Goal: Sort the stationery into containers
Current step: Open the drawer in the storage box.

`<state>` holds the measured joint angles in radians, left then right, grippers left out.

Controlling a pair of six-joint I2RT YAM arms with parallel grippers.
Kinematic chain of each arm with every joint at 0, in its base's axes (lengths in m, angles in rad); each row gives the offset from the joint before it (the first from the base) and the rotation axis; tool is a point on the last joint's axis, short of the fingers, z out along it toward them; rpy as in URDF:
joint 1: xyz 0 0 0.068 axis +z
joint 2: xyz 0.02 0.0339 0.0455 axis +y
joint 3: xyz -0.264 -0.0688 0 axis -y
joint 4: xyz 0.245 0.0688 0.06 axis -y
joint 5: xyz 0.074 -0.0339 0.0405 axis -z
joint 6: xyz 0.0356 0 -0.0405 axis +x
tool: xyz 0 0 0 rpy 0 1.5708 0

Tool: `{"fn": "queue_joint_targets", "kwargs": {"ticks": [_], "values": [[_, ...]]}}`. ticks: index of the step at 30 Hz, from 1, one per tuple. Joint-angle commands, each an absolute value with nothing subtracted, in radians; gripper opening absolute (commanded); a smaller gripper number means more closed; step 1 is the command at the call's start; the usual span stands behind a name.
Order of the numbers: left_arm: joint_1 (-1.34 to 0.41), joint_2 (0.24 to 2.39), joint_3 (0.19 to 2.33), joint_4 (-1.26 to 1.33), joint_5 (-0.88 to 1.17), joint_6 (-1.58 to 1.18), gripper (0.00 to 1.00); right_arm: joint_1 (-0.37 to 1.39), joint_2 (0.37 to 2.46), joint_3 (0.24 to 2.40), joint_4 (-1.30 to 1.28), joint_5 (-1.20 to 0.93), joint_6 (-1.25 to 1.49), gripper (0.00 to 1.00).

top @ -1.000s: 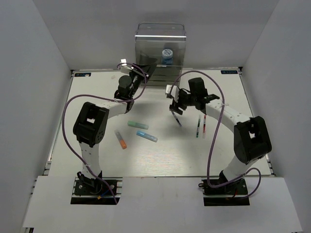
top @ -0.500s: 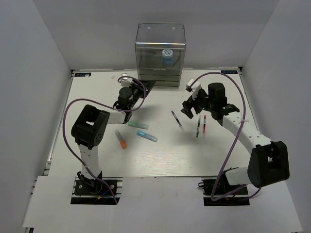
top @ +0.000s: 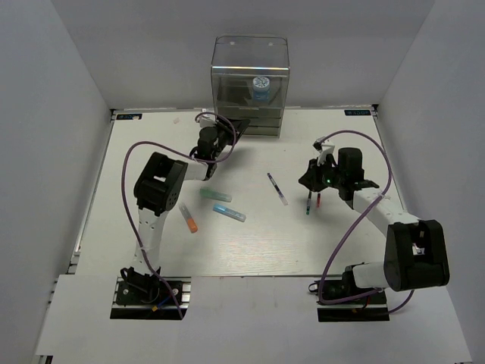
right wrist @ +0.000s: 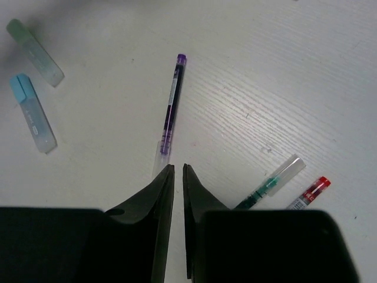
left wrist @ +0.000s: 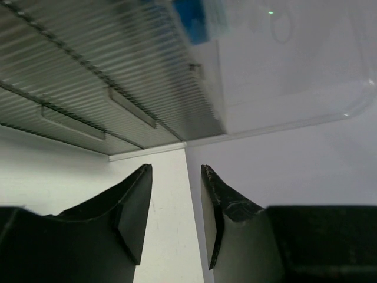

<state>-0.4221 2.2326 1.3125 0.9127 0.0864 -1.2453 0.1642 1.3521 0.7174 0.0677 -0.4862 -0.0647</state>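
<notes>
In the right wrist view the lower ends of the green pen (right wrist: 268, 187) and red pen (right wrist: 309, 192), at 4 o'clock, are hidden behind the right end effector (right wrist: 178, 171), while the left wrist view's top edge cuts off the organiser (left wrist: 118, 71) and, at 12 o'clock, a blur that may be the blue roll (left wrist: 191, 20).

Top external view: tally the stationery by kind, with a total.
Pens: 3 (purple pen, green pen, red pen)
Markers: 3 (teal marker, light-blue marker, orange-capped marker)
Rolls: 1 (blue-and-white roll, inside the clear organiser)
Total: 7
</notes>
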Motion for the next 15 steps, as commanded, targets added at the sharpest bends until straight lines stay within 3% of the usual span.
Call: {"fn": "queue_joint_targets", "kwargs": {"ticks": [1, 2, 15], "values": [[-0.426, 2.255, 1.387, 0.865, 0.063, -1.227, 0.49, 0.137, 1.295, 0.723, 0.178, -0.543, -0.014, 0.18], [-0.426, 2.264, 1.387, 0.865, 0.051, -1.227, 0.53, 0.126, 1.295, 0.715, 0.182, -0.549, -0.014, 0.19], [-0.426, 2.358, 1.506, 0.824, -0.002, -1.209, 0.54, 0.063, 1.263, 0.675, 0.239, -0.632, -0.008, 0.23]]}}
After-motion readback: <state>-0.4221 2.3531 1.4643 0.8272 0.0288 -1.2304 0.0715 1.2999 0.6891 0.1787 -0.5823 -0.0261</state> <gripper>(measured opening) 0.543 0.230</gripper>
